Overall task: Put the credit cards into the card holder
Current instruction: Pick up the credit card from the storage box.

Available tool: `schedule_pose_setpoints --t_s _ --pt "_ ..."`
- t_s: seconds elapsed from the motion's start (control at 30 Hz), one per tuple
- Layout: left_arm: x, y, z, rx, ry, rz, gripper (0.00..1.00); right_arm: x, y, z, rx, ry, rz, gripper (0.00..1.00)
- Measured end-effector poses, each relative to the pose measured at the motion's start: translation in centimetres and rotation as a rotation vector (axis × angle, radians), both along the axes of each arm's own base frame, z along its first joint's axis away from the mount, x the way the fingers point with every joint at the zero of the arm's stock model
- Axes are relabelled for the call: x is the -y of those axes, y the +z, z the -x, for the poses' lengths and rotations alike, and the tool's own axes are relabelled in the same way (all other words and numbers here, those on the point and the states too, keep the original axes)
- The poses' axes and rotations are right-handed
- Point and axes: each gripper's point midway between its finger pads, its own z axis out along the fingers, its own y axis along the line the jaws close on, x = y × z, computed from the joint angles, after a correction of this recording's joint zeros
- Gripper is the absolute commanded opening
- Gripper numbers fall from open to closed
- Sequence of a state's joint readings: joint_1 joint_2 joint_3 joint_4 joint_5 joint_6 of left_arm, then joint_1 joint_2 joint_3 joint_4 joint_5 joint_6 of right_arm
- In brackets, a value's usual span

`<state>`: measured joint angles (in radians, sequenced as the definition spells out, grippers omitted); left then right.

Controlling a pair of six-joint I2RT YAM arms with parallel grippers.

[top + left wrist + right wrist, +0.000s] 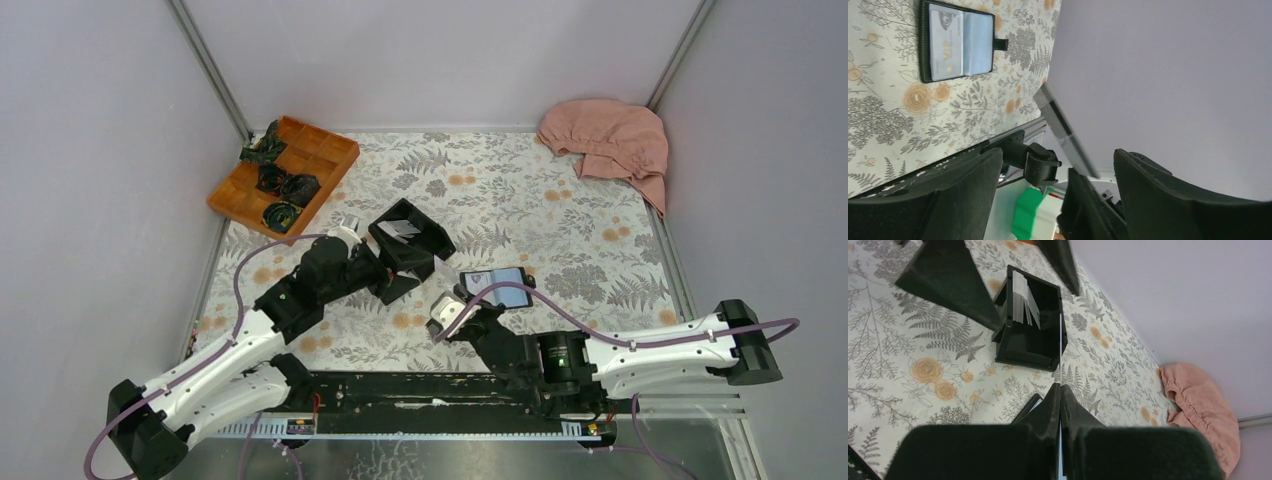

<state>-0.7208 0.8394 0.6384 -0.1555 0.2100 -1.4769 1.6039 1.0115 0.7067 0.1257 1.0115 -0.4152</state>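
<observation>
Right of black box (435, 248): card holder (497, 287) lies open on counter (560, 230), pocketed card (945, 45) in one side.
Right fingers (1048, 410): pinched on a credit card (1061, 350), seen edge-on, front-right of box.
Left fingers (1158, 195): spread wide, nothing between, front-left of box.
Box contents: loose cards (1024, 302) standing inside.

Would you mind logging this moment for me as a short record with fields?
Card holder: lying open, one pocketed card in it
Black box: boxed cards standing inside
Right gripper: shut on a held card, seen edge-on
Left gripper: open, at the black box
Elsewhere: orange tray at far left, pink cloth at far right
</observation>
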Motion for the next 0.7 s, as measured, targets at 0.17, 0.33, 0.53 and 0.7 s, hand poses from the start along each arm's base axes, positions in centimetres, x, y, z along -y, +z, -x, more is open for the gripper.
schedule_pose_setpoints --t_s 0.17,0.33,0.53,0.7 --pt "0.6 0.4 0.0 -0.015 -0.021 0.047 0.88 -0.7 -0.8 0.9 0.027 0.041 0.043 0.00" --pt "0.8 0.0 0.0 -0.040 -0.029 0.061 0.86 -1.0 -0.6 1.5 0.057 0.060 0.064 0.00" --pt "1.4 0.2 0.1 -0.045 -0.055 0.085 0.73 -1.8 -0.9 2.2 0.085 0.084 0.097 0.00" --pt "1.6 0.5 0.3 -0.039 -0.078 0.110 0.63 -2.2 -1.4 2.3 0.107 0.092 0.142 0.00"
